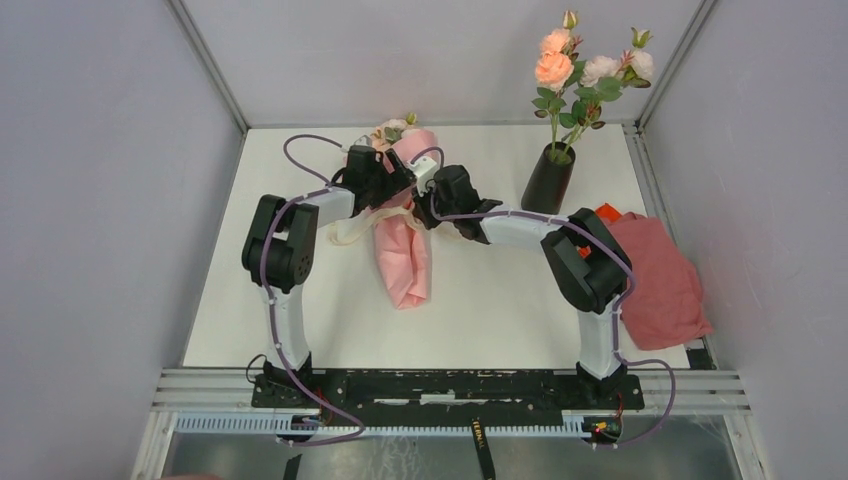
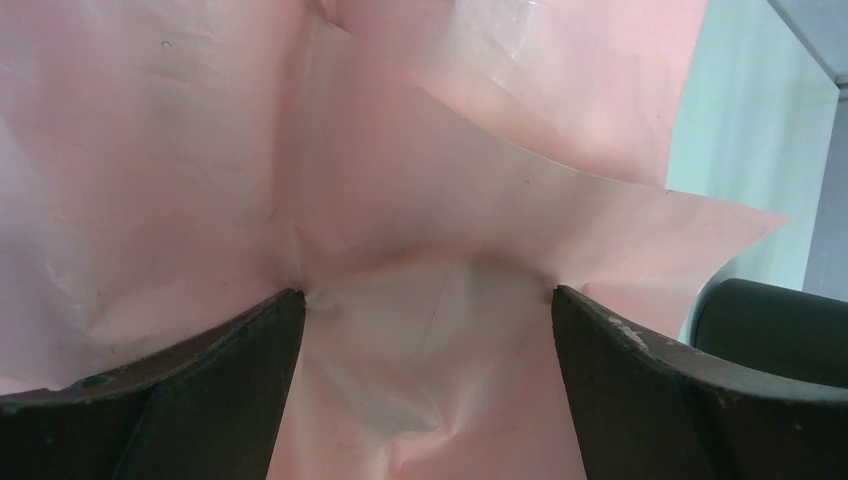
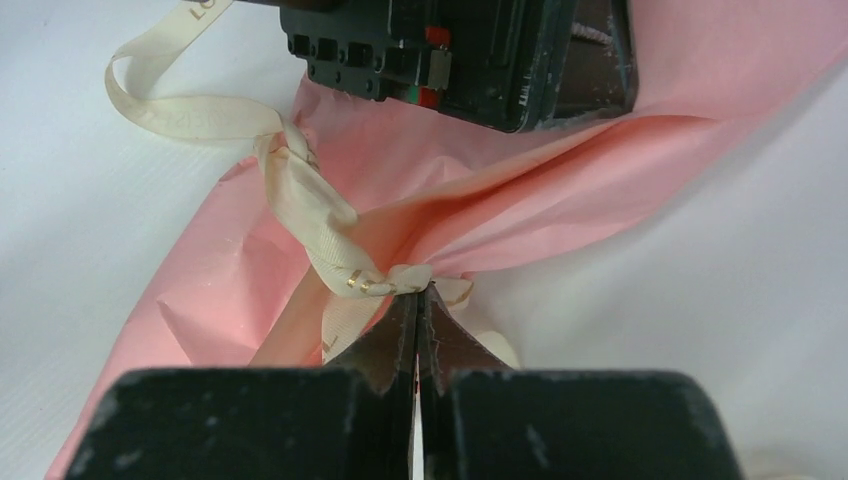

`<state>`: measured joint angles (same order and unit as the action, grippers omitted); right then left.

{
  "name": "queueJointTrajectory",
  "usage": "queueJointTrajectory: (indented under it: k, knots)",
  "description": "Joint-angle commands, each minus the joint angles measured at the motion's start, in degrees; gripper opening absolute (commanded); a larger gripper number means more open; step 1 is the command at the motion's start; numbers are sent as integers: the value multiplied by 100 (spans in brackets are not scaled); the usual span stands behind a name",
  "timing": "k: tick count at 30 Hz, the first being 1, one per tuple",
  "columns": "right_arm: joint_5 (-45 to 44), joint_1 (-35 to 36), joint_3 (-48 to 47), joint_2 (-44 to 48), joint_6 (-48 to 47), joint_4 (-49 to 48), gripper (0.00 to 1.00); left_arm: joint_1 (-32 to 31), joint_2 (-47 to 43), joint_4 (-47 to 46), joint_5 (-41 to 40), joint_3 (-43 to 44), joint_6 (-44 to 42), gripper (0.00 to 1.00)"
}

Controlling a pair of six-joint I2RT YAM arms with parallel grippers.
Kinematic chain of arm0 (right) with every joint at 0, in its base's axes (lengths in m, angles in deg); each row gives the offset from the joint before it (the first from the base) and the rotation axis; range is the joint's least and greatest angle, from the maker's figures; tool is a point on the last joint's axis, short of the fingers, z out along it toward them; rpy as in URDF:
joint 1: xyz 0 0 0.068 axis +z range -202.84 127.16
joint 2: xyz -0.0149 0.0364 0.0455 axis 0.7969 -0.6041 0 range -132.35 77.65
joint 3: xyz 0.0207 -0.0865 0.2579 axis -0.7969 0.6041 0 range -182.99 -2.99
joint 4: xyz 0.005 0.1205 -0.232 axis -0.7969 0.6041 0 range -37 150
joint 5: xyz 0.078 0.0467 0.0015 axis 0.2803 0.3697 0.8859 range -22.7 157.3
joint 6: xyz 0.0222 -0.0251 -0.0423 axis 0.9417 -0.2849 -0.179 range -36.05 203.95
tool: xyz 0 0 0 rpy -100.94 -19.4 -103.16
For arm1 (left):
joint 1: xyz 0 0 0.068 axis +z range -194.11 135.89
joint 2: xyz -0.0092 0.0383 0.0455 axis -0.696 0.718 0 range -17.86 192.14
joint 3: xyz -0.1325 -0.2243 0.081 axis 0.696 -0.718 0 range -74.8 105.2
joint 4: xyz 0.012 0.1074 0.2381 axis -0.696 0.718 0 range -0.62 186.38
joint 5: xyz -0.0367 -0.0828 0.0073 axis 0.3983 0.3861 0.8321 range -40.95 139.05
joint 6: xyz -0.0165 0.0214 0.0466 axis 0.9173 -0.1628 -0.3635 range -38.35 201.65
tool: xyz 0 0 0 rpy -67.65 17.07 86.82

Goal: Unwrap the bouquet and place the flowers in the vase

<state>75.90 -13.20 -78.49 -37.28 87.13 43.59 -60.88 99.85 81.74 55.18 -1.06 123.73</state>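
The table (image 1: 300,300) under me is flat, matte white and bare over most of its width. Plain grey walls (image 1: 100,150) close it in on the left, the right and the back, with metal strips running up the far corners. A slotted aluminium rail (image 1: 450,385) crosses the near edge, and both my bases are bolted to it.

The bouquet (image 1: 405,255) lies near the middle of the table. Its narrow end points toward me and its wide end lies toward the back wall, where a few small roses (image 1: 395,128) peek out. My left claw (image 2: 425,300) is spread wide over the pink wrapping paper (image 2: 430,190), which fills nearly all I see from that wrist. My right claw (image 3: 417,300) is pressed together, its tips pinching the cream ribbon (image 3: 300,195) where the paper gathers. A loose loop of the ribbon trails off over the white surface.

The black vase (image 1: 548,180) stands upright at the back right, well apart from the bouquet. The flowers (image 1: 585,70) in it, peach, pink and cream on leafy green stems, rise in front of the back wall. A darker pink-red cloth (image 1: 665,285) lies crumpled at the right edge of the table, with an orange piece (image 1: 607,212) at its far corner.
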Motion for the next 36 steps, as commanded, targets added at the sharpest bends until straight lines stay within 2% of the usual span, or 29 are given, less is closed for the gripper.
queueJointTrajectory:
  k: [1, 14, 17, 18, 20, 22, 23, 26, 31, 36]
  knots:
    - [-159, -11, 125, 576, -59, -177, 0, -24, 244, 182, -65, 124, -12, 99]
    - [-1116, -82, 689, 2347, -537, -94, 0, -6, 113, 208, -595, -167, -108, 99]
    - [-1080, -97, 546, 2350, -757, 114, 0, 15, 66, 113, -447, -211, -86, 99]
    - [-1091, -101, 467, 2241, -798, 203, 2, 16, 50, 75, -390, -230, -60, 99]
    - [-1102, -142, 457, 1972, -796, 246, 30, 15, 20, 63, -359, -232, -7, 100]
    - [-947, -192, 570, 1711, -697, 83, 51, 21, 15, 133, -367, -197, 1, 100]
    - [-879, -218, 582, 1596, -658, 51, 56, 19, 7, 158, -371, -187, 8, 100]
    - [-455, -221, 418, 1221, -622, 88, 61, 17, 34, 154, -285, -192, 22, 100]
    - [-95, -222, 70, 740, -530, 116, 61, 16, 183, -2, -39, -223, 153, 100]
    - [156, -165, -98, 520, -446, 118, 61, 18, 198, 19, -148, -259, 123, 100]
